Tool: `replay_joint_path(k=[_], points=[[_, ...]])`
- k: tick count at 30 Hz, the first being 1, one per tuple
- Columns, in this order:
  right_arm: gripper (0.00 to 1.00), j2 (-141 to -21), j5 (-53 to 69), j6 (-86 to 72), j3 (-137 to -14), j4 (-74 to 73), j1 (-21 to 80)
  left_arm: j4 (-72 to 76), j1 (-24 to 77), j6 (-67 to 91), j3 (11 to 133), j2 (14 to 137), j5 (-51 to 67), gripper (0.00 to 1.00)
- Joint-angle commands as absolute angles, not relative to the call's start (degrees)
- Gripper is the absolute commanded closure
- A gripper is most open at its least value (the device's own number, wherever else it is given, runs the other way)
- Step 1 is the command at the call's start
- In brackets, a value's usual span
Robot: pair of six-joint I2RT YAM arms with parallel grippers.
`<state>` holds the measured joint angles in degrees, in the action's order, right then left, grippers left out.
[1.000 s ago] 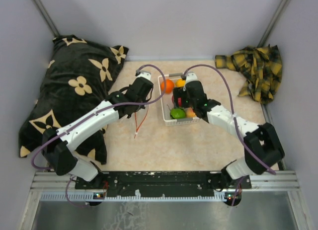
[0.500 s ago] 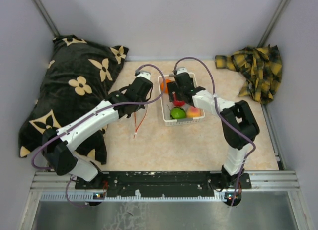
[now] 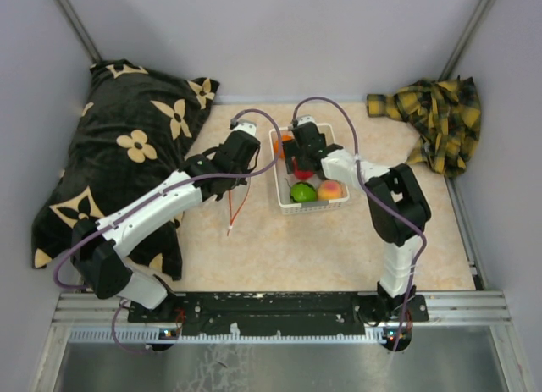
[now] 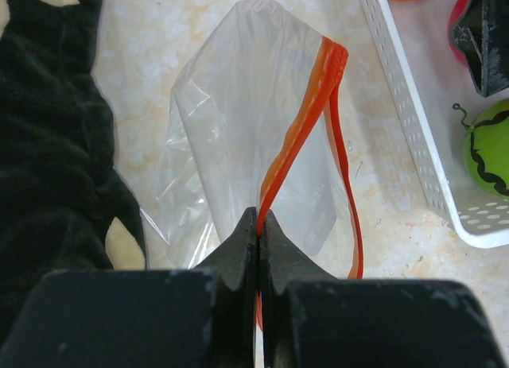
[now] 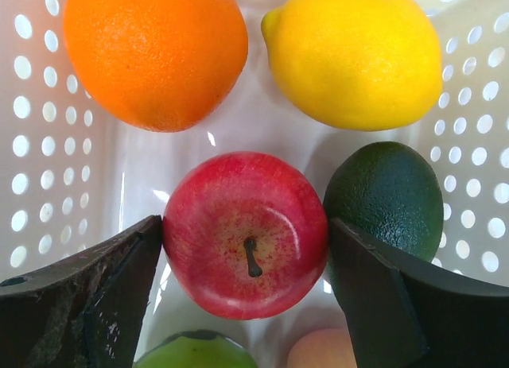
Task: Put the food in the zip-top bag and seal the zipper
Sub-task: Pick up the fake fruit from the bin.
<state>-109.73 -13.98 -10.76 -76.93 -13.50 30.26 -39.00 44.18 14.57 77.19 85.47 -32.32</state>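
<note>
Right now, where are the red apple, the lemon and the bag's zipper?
red apple (image 5: 246, 233): right wrist view, middle of its skin.
lemon (image 5: 354, 54): right wrist view, middle of its rind.
zipper (image 4: 308, 98): left wrist view, upper stretch of the strip.

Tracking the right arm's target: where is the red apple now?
Right wrist view: the red apple lies in the white basket between the open right gripper's fingers, below orange and lemon, left of the avocado.

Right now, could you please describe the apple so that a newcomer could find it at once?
Look in the white basket at the middle of the table. The apple lies inside, between the fingers of the right pincer. It alone is red, with a dark stem.
</note>
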Motion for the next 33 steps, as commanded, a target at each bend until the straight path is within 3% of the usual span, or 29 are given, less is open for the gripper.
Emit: replay_joint_path(k=[1, 19, 27, 30, 33], points=[[0.16, -112.45, -14.93, -11.44, -78.47, -15.84, 30.41, -38.80, 43.77, 14.94, 77.28, 85.08, -31.72, 1.00], [0.13, -114.96, -13.53, -11.16, -80.63, -15.71, 30.59, -38.70, 43.59, 14.94, 77.18, 84.90, -31.46, 1.00], [0.22, -108.54, -11.85, -10.38, -76.67, -11.17, 30.59, -38.69, 43.37, 15.05, 77.28, 84.82, -30.71, 1.00], [0.35, -107.50, -10.45, -9.77, -76.16, -10.80, 30.59, -38.76, 43.24, 15.08, 77.27, 84.64, -30.46, 1.00], [0.37, -106.07, -9.58, -9.76, -74.25, -8.83, 30.59, -38.67, 43.16, 15.06, 77.26, 84.57, -30.49, 1.00]])
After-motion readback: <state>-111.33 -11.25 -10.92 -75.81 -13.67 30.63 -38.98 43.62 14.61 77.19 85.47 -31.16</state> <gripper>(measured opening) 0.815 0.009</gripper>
